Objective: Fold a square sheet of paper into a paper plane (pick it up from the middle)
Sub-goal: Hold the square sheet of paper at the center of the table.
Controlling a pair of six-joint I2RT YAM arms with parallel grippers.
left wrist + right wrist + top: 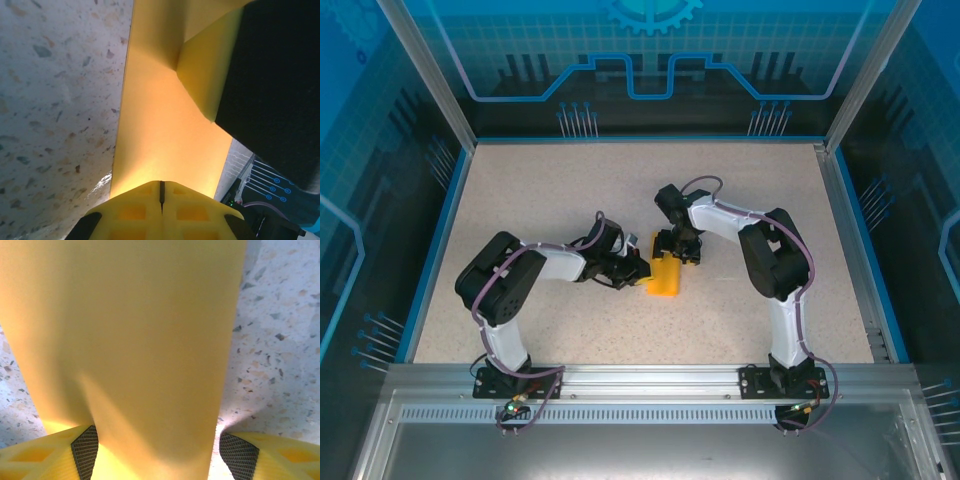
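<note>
The sheet of paper, orange-yellow and already creased, sits between the two grippers over the speckled surface. The left gripper meets the sheet at its left edge. In the left wrist view its yellow fingers are pressed together with only a thin seam between them, clamped on the paper, which runs away from the tips as a long strip with a folded flap on its right. The right gripper comes down on the sheet's far side. In the right wrist view its fingers stand wide apart and straddle the sheet, a dark pad just beside each edge. I cannot tell whether the pads touch the paper.
</note>
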